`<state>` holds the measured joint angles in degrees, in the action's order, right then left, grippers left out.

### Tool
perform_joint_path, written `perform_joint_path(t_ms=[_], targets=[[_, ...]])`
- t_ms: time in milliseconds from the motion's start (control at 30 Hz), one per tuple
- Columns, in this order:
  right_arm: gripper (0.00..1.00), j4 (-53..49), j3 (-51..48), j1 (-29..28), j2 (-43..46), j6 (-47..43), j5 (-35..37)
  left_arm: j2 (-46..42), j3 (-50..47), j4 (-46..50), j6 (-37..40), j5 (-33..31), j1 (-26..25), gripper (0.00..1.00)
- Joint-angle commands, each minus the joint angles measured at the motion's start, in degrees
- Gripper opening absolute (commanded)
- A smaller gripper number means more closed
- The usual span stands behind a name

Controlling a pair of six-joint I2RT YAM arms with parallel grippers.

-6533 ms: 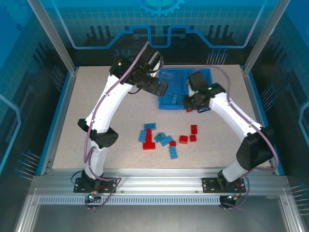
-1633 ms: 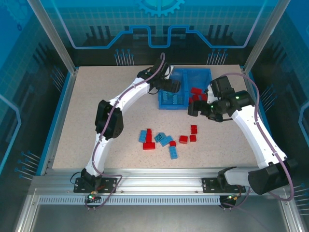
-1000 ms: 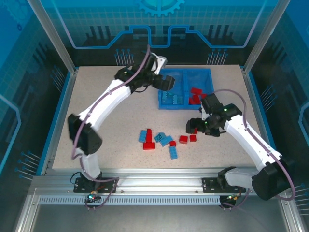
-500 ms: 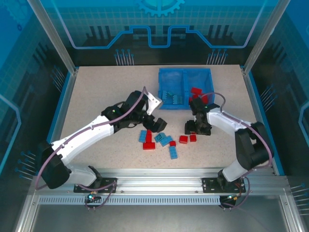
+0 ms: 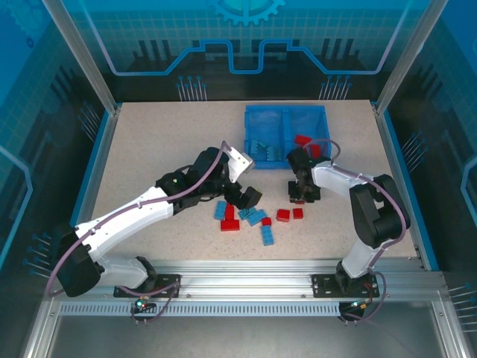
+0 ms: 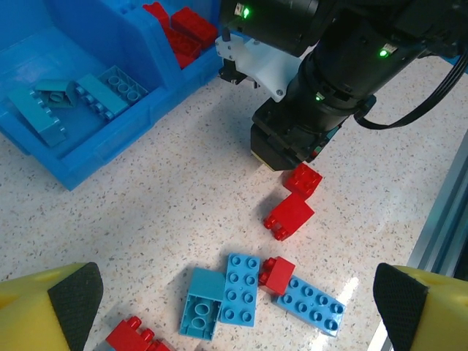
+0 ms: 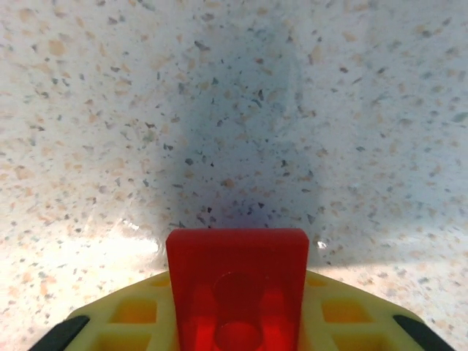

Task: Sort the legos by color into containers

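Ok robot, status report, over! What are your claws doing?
Left end effector open, above the loose legos. Right end effector shut on a red lego, low over the table. Two red legos right beside it, bin nearby.

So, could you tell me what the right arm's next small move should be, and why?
Probably a straight lift: the right gripper looks closed on a red brick down at the tabletop, and other red bricks already sit in the bin's right compartment, where it likely belongs.
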<state>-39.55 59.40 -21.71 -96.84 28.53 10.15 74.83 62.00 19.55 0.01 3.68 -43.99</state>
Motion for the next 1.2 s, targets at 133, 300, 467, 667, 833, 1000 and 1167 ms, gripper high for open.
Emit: perform_joint_path(t_ms=[133, 300, 467, 667, 833, 1000, 1167], targets=[[0.27, -4.49, 11.31, 2.42, 9.15, -2.43, 2.41, -1.66, -0.50, -4.44, -2.17, -4.95, -0.90, 0.99], [0.27, -5.24, 24.22, 6.78, 1.22, -5.08, 2.15, -1.88, -0.72, -5.58, -8.05, -9.24, -0.86, 0.99], [0.27, -5.82, 36.36, 9.39, -9.53, -6.30, 2.45, -1.75, -0.88, -5.85, -14.35, -10.13, -0.91, 0.99], [0.28, -10.11, 50.04, 11.61, -23.96, -5.52, -1.05, -1.79, -0.22, -2.06, -18.78, -11.74, -0.87, 0.99], [0.36, -12.49, 56.90, 11.99, -30.05, -4.81, -2.14, -1.44, 0.80, 1.10, -21.91, -12.94, -0.91, 0.99], [0.46, -14.71, 61.61, 12.29, -31.90, -4.97, -3.12, -0.44, 1.53, 3.89, -27.43, -14.89, -0.85, 0.99], [0.48, -16.33, 63.94, 13.07, -31.38, -5.51, -4.03, 0.70, 1.72, 7.10, -32.43, -16.84, -0.86, 0.99]])
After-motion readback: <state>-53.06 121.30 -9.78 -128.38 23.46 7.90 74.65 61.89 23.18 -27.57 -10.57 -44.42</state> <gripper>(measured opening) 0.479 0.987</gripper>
